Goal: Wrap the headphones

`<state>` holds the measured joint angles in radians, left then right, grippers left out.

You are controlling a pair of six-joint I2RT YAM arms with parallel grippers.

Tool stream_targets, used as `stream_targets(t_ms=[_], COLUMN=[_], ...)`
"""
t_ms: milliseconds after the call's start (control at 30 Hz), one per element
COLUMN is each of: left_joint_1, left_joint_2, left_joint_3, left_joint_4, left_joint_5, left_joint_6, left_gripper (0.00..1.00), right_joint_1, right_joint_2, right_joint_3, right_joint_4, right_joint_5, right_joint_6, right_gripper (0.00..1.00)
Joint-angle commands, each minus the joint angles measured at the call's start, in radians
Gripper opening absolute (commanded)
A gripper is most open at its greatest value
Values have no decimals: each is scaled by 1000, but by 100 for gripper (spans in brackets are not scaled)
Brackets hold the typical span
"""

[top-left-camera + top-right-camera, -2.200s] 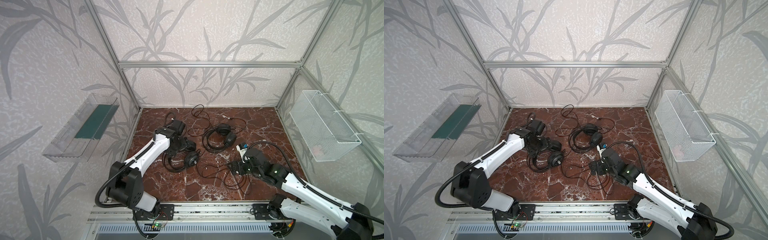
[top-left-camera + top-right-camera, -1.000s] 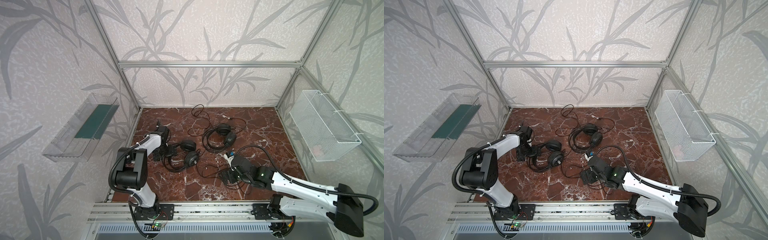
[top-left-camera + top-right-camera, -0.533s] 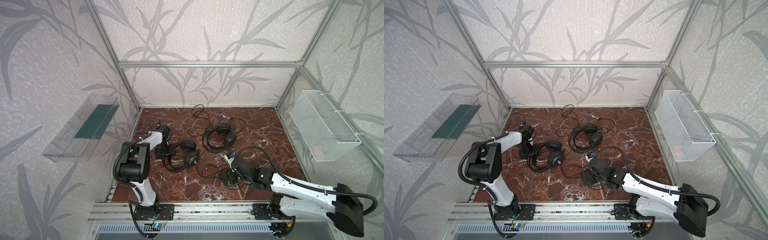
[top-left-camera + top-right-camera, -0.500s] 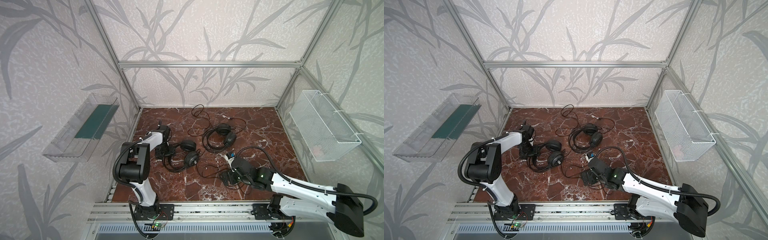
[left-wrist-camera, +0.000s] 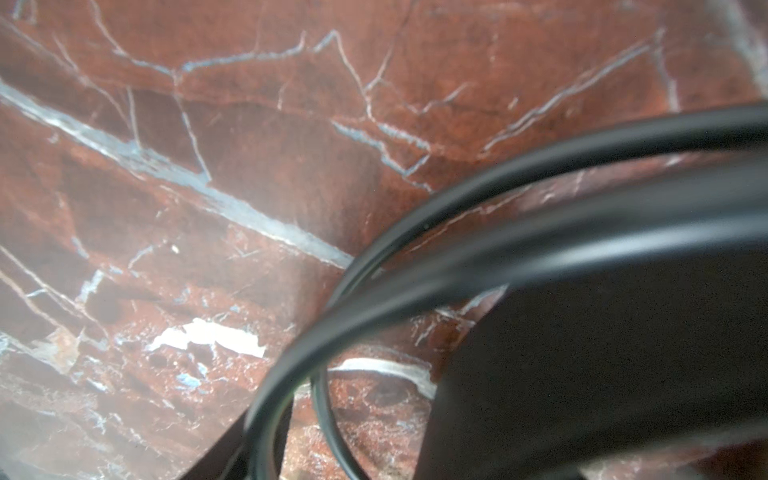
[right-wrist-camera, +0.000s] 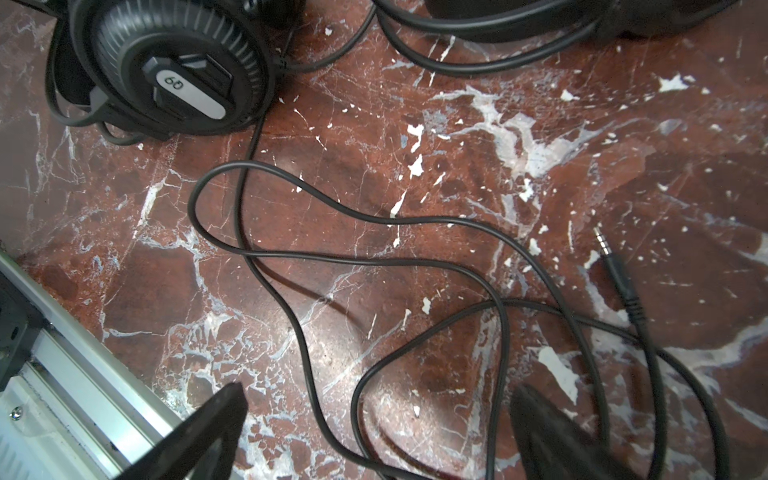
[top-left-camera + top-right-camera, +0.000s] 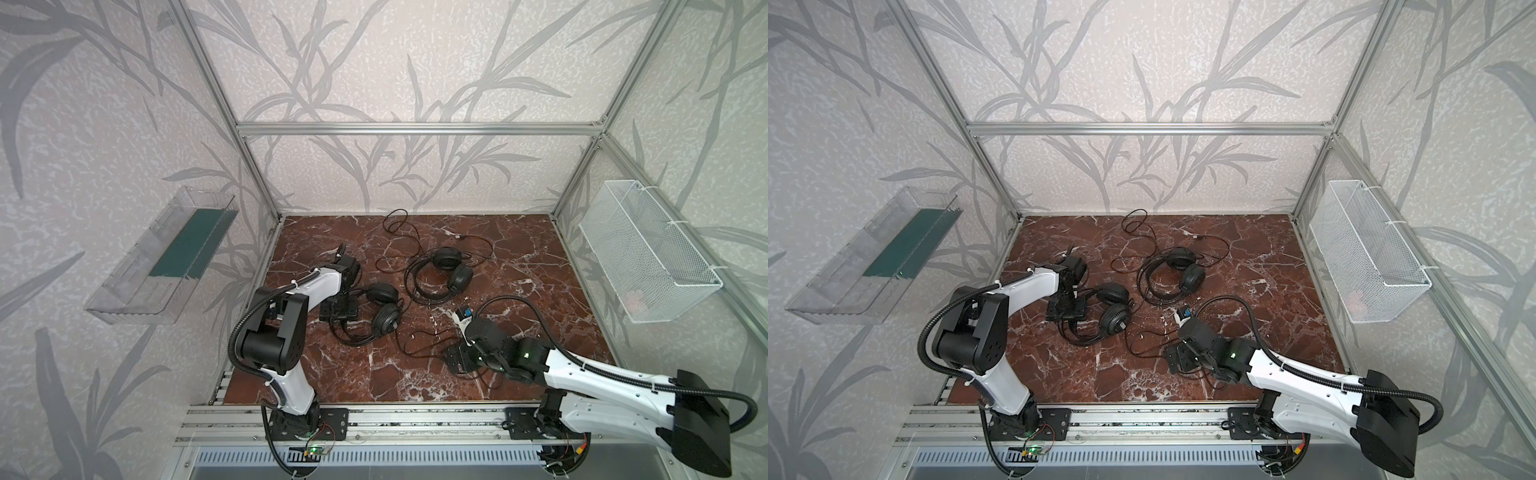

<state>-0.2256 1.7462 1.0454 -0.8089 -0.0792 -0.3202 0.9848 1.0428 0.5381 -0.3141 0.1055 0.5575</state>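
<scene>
Two black headphones lie on the red marble floor: one headset (image 7: 384, 309) at the left and another headset (image 7: 446, 272) further back, seen in both top views (image 7: 1113, 309) (image 7: 1183, 270). My left gripper (image 7: 338, 309) sits low over the left headset's headband. In the left wrist view the headband wires (image 5: 457, 266) pass between its open fingers (image 5: 340, 436), with floor showing beside them. My right gripper (image 6: 380, 415) is open just above loose cable loops (image 6: 291, 266) near the front. The jack plug (image 6: 611, 257) lies beside it, apart from the fingers, and the earcup (image 6: 174, 62) is ahead.
A clear plastic bin (image 7: 166, 257) hangs on the left wall and a white wire basket (image 7: 648, 257) on the right wall. The aluminium rail (image 7: 374, 419) runs along the front edge, close to the right gripper. More thin cable (image 7: 399, 232) trails toward the back wall.
The left gripper's jaws have narrowed round the headband wires while staying low over the left headset. The right gripper has stayed wide open over the cable loops.
</scene>
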Motion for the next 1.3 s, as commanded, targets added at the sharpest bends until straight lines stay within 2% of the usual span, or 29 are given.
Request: stream_targets(t_ms=[0, 200, 300, 433, 567, 667, 767, 1000, 1200, 1267], left_joint_1=[1, 6, 9, 4, -12, -12, -2, -29, -31, -32], left_joint_2=[51, 46, 22, 30, 18, -45, -105, -152, -127, -119], left_joint_3=[-23, -15, -20, -19, -26, -69, -139, -209, -262, -266], left_joint_4=[-52, -52, -49, -54, -59, -31, 25, 74, 151, 165], left_joint_5=[-11, -7, -10, -6, 3, 40, 120, 76, 96, 99], left_joint_6=[-5, 0, 0, -16, -78, -150, -235, -325, -351, -353], left_gripper=[57, 36, 30, 32, 55, 62, 62, 59, 46, 45], right_joint_1=[7, 6, 7, 7, 7, 7, 6, 7, 13, 15], right_joint_2=[-20, -3, -1, 0, 8, 8, 16, 65, 90, 87], right_joint_3=[-10, -15, -16, -20, -9, -9, -7, 42, 77, 79], right_joint_4=[7, 20, 22, 26, 25, 28, 31, 6, -10, -15], right_joint_5=[17, 9, 7, 10, 7, 7, 0, -23, -33, -30], right_joint_6=[9, 15, 18, 16, 15, 16, 13, -14, -14, -12], right_gripper=[99, 99, 99, 99, 99, 99, 99, 99, 99, 99])
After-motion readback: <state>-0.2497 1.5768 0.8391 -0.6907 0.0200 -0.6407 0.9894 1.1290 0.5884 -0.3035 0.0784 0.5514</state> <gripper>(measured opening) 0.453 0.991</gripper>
